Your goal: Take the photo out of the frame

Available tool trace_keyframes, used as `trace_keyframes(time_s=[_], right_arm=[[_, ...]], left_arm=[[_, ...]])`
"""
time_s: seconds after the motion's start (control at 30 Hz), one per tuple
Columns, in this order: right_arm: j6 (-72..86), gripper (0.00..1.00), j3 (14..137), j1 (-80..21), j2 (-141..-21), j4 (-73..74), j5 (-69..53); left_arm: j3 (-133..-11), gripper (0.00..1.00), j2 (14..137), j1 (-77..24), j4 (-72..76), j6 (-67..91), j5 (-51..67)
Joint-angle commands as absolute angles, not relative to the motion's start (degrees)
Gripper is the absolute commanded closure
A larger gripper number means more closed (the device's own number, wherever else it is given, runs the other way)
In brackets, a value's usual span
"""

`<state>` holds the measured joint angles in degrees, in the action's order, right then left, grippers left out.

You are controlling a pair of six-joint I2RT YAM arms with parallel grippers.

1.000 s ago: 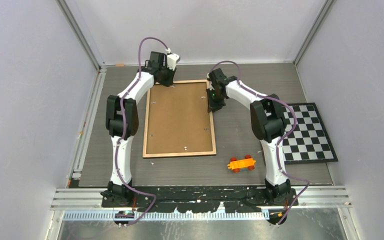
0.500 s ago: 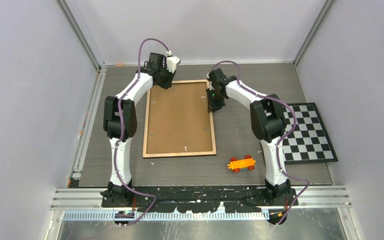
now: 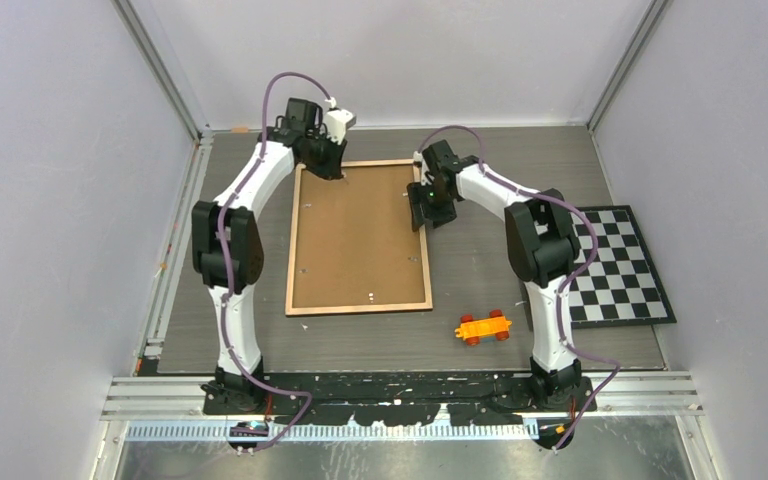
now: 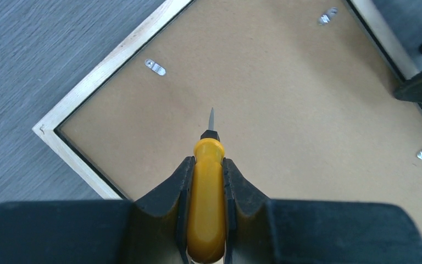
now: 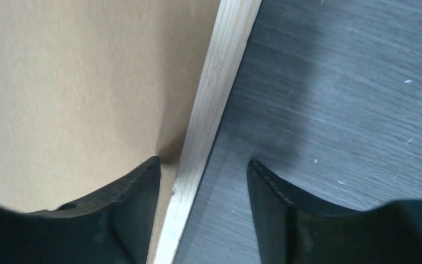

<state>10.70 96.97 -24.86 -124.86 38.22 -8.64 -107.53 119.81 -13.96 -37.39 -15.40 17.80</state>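
Even, diffuse overhead light fills the top view, leaving only faint, soft-edged shadows on the grey wood-grain tabletop (image 3: 480, 270). A dull sheen runs along the silver metal floor strip (image 3: 400, 460) at 6 o'clock. In the left wrist view the brown-backed, wooden-rimmed picture frame (image 4: 286, 110) is crisp and the yellow plastic tool handle (image 4: 207, 209) is faintly glossy. In the right wrist view the black right end effector (image 5: 202, 161) is soft-focused, casting a dark shadow toward 12 o'clock across rim and tabletop.

The left arm stands left of the frame (image 3: 360, 237); right of it stand the toy car (image 3: 483, 327) and checkered mat (image 3: 615, 265).
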Motion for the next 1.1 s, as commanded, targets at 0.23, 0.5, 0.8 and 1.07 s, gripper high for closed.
trace_keyframes(time_s=[0.23,0.5,0.8,1.07], right_arm=[[-8.6,0.22,93.2,-24.8,-106.9,38.1,-20.7],[-18.3,0.24,95.0,-29.6,-105.2,40.1,-31.5],[-19.8,0.47,97.2,-34.5,-107.0,41.4,-34.0],[-20.4,0.61,97.6,-36.5,-107.4,39.8,-33.1]], left_arm=[[-111.2,1.00,111.0,-12.1,-57.2,-13.0,35.0],[-111.2,1.00,111.3,-13.1,-64.5,-6.8,49.4],[-107.5,1.00,108.9,-14.3,-64.1,-5.1,53.1],[-107.1,1.00,108.7,-15.3,-66.1,-6.2,56.0]])
